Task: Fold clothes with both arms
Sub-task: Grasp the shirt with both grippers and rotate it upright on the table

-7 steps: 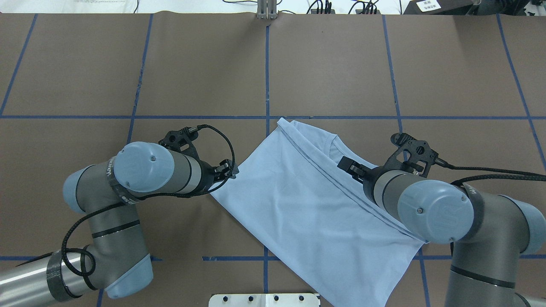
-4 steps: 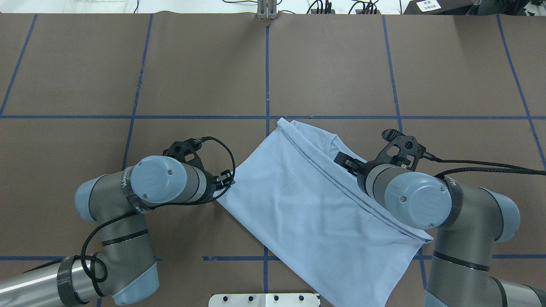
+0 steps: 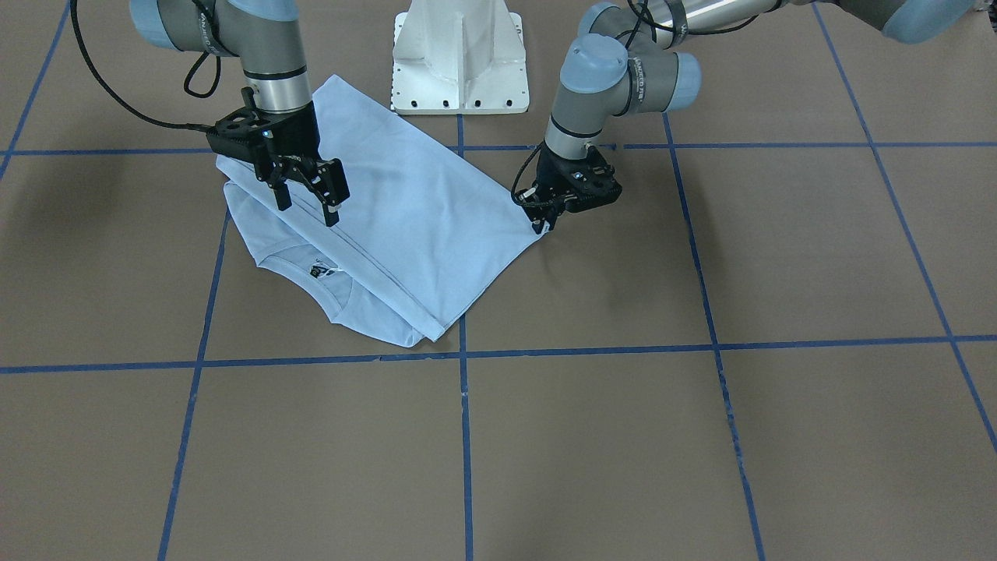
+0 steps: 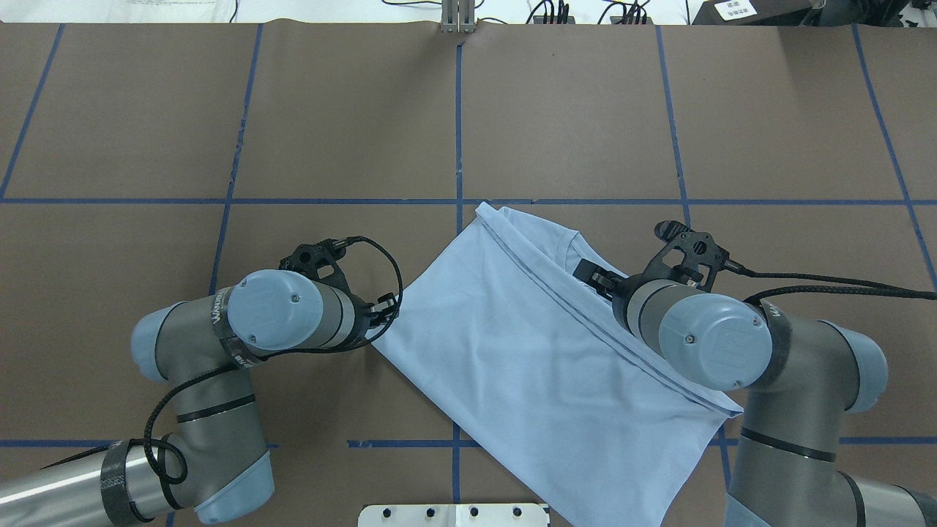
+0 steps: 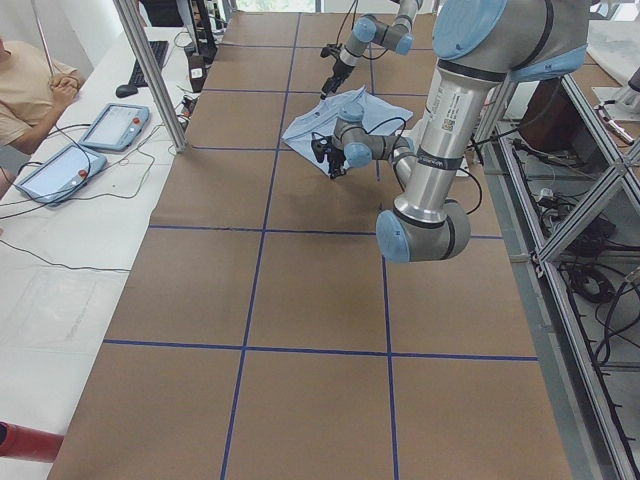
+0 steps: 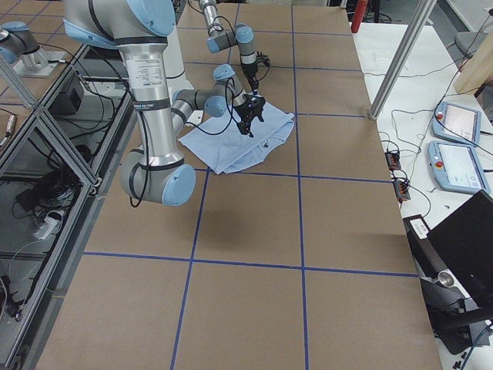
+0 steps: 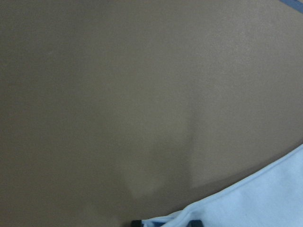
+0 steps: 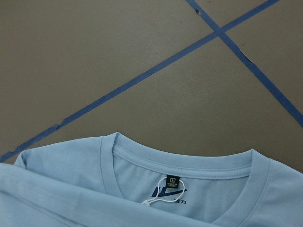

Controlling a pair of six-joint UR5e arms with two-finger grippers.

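The light blue T-shirt (image 4: 527,344) lies folded over on the brown table, its round neck and dark print (image 3: 319,270) showing past the folded hem. My left gripper (image 3: 540,226) is low at the shirt's side corner, closing on the shirt's edge. In the left wrist view that edge (image 7: 265,198) runs between the fingertips (image 7: 137,222). My right gripper (image 3: 310,206) hangs open just above the fold near the collar, holding nothing. The right wrist view looks down on the neckline and its black neck tag (image 8: 173,181).
The white pedestal base (image 3: 459,54) stands at the robot's edge of the table, close to the shirt's near corner. Blue tape lines (image 4: 457,132) grid the brown table. A person (image 5: 30,90) sits at a side table with tablets (image 5: 115,125), far from the arms.
The left arm has come down to the shirt's corner, its gripper closing. The right arm has lowered a little over the fold. Little differs over the last half second.
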